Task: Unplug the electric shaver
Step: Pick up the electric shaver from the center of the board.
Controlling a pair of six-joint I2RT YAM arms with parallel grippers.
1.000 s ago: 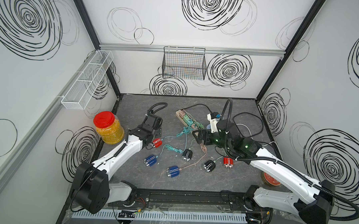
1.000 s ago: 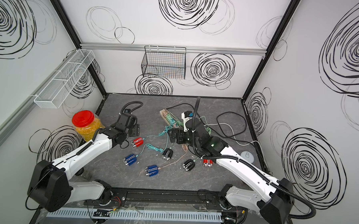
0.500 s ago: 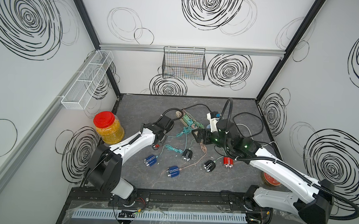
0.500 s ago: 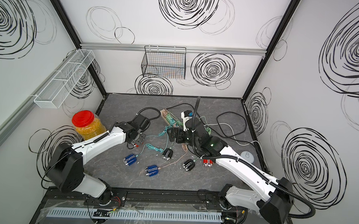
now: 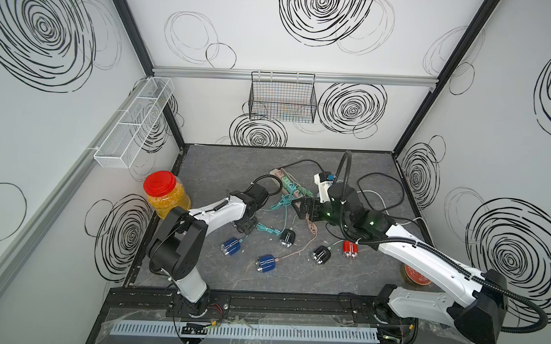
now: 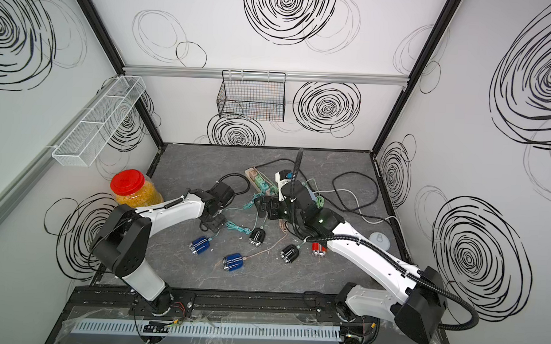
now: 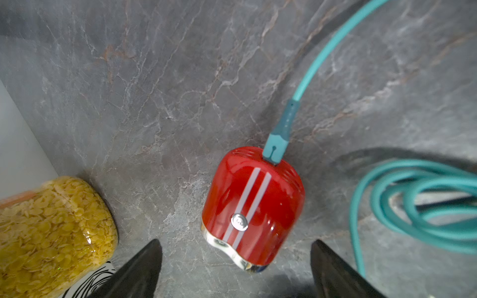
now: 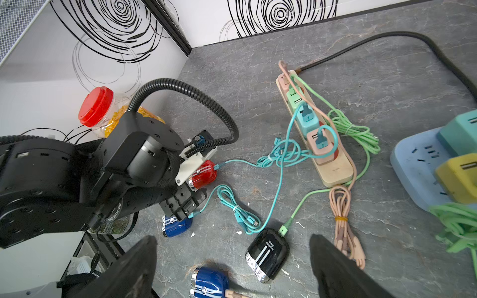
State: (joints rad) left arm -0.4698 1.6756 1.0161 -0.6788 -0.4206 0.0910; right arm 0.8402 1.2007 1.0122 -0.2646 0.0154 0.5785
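Observation:
A red electric shaver (image 7: 251, 209) with white stripes lies on the grey table, a teal cable plug (image 7: 277, 144) seated in its end. My left gripper (image 7: 235, 243) hangs open just above it, one finger on each side, touching nothing. That shaver also shows beside the left wrist in the right wrist view (image 8: 204, 175); in both top views the left gripper (image 5: 246, 224) (image 6: 213, 222) covers it. My right gripper (image 5: 304, 209) (image 8: 232, 240) is open and empty, held above a black shaver (image 8: 267, 254) near the beige power strip (image 5: 286, 186).
Other shavers lie around: blue ones (image 5: 231, 246) (image 5: 265, 263), black ones (image 5: 287, 238) (image 5: 321, 254) and a second red one (image 5: 349, 249). Teal, green and pink cables (image 8: 281, 152) tangle by the strip. A red-lidded jar (image 5: 164, 195) stands at the left wall.
My left arm has swung in from the left toward the table's middle and turned its gripper down over the red shaver. The right arm has not moved.

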